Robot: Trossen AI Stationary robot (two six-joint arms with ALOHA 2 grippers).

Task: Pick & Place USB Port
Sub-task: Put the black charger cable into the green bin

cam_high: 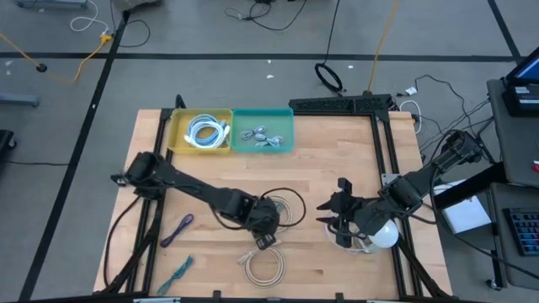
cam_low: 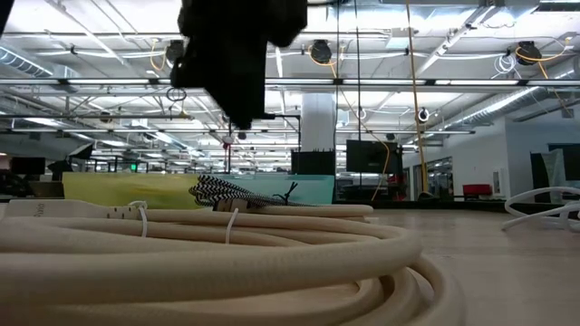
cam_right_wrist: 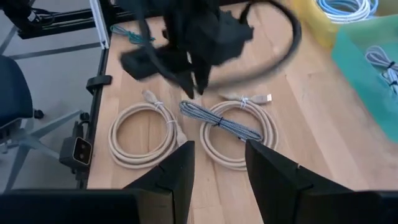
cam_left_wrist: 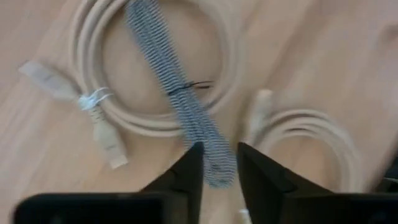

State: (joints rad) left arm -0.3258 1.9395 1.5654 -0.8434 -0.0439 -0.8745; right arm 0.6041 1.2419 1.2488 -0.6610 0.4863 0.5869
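Observation:
A black-and-white braided cable bundle [cam_left_wrist: 177,106] lies across a cream cable coil [cam_left_wrist: 149,74] on the table; it also shows in the right wrist view [cam_right_wrist: 221,121] and in the low view [cam_low: 237,191]. My left gripper [cam_left_wrist: 217,165] is open and hovers well above the bundle's end, one finger on either side, without touching it; in the high view it is at the table's middle [cam_high: 268,231]. My right gripper [cam_right_wrist: 217,168] is open and empty, and waits to the right of the coils [cam_high: 333,215].
A second cream coil [cam_high: 265,265] lies near the front edge. At the far edge, a yellow bin [cam_high: 177,135] holds a white-blue cable and a teal bin [cam_high: 290,143] holds grey cables. Purple [cam_high: 177,229] and teal [cam_high: 177,271] cables lie front left. A white cable [cam_high: 383,234] sits under the right arm.

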